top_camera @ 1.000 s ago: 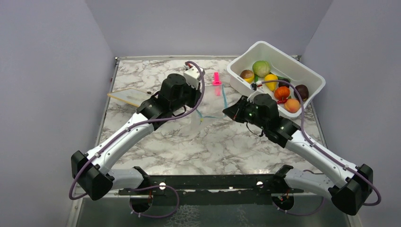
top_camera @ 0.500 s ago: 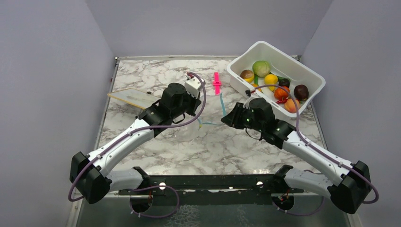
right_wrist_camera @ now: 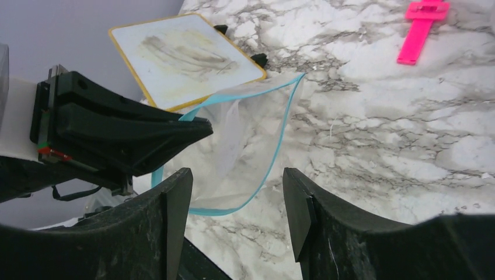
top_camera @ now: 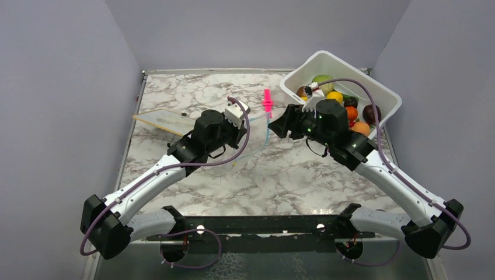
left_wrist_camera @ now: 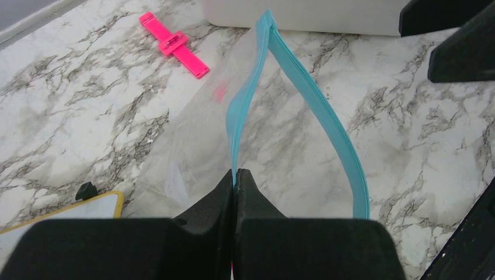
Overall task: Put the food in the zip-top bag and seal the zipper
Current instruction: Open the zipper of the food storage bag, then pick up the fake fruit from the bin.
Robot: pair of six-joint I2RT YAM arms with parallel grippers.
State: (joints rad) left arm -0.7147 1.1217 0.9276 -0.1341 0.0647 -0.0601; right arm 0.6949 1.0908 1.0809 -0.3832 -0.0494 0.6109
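The zip-top bag (left_wrist_camera: 192, 146) is clear, and its light blue zipper (left_wrist_camera: 327, 122) gapes in a wide loop above the marble. My left gripper (left_wrist_camera: 235, 175) is shut on one side of that strip, holding the rim up. My right gripper (right_wrist_camera: 236, 192) is open with nothing between its fingers, hovering just short of the bag mouth (right_wrist_camera: 245, 146). From above, the right gripper (top_camera: 273, 127) faces the left gripper (top_camera: 244, 140) across the bag. The food sits in the white tub (top_camera: 385, 93): a green ball (top_camera: 322, 80), with yellow (top_camera: 334, 96), red, orange (top_camera: 361, 127) and dark brown (top_camera: 371, 112) pieces.
A bright pink clip (top_camera: 267, 100) lies on the marble table just left of the tub. A flat pale yellowish board (top_camera: 160, 119) rests at the left edge, beside the left arm. Grey walls close in the table on three sides.
My right gripper has opened, come off the bag's rim and risen back toward the tub. The left gripper, still shut on the strip, shifted slightly toward the near side.
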